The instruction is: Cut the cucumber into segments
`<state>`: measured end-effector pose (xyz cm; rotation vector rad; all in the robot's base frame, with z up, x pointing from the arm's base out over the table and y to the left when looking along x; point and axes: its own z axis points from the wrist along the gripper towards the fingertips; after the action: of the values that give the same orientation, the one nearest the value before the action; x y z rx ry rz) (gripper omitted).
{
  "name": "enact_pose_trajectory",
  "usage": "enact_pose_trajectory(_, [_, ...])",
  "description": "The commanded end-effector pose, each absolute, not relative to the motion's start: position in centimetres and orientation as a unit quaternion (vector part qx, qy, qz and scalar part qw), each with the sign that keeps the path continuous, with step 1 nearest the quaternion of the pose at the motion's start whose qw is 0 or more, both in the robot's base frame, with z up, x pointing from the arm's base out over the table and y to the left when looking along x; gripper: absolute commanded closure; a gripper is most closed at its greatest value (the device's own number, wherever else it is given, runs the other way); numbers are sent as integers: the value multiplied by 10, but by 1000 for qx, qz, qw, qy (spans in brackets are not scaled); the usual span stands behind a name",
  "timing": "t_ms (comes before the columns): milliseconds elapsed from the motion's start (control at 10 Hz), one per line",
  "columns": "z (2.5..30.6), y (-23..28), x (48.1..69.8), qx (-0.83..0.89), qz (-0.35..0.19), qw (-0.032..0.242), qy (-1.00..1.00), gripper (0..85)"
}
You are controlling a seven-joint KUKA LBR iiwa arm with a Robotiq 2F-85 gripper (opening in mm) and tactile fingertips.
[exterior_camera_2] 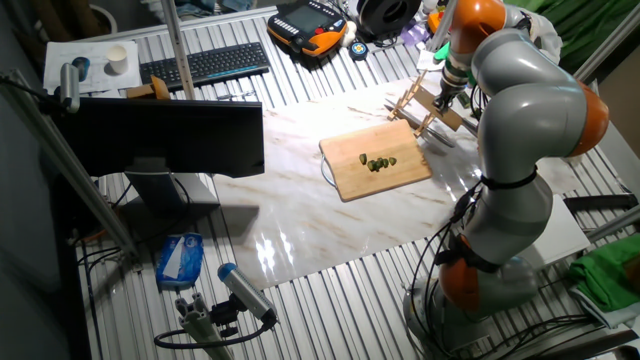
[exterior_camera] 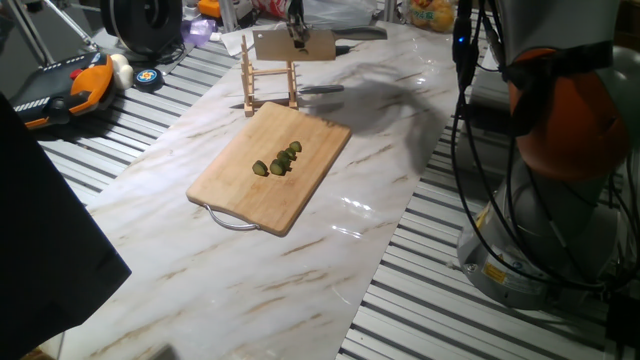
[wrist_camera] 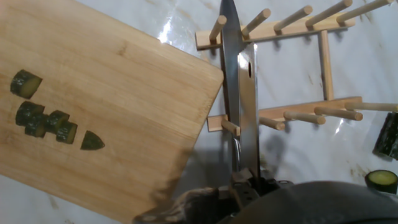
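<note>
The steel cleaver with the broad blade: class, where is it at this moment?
In the hand view the steel cleaver is held in the gripper, blade pointing away, over the wooden peg rack just right of the wooden cutting board.

Cucumber [wrist_camera: 388, 137] cropped at frame edge

The board [wrist_camera: 118, 106] is pale matt wood with fine grain; beside it the peg rack [wrist_camera: 311, 112] is bare wood; the knife blade [wrist_camera: 242, 106] is shiny metal; the table [exterior_camera: 330, 240] is glossy veined marble.
</note>
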<state>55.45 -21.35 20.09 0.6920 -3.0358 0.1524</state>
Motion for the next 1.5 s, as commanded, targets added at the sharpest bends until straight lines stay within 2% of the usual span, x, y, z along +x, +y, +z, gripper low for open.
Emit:
enact_pose_trajectory(0, [201, -214, 554, 223, 51, 13, -973, 843])
enact_pose_trajectory(1000, [201, -214, 555, 223, 43, 14, -974, 843])
enact_pose_trajectory(1400, [203, -228, 577, 222, 37, 18, -974, 843])
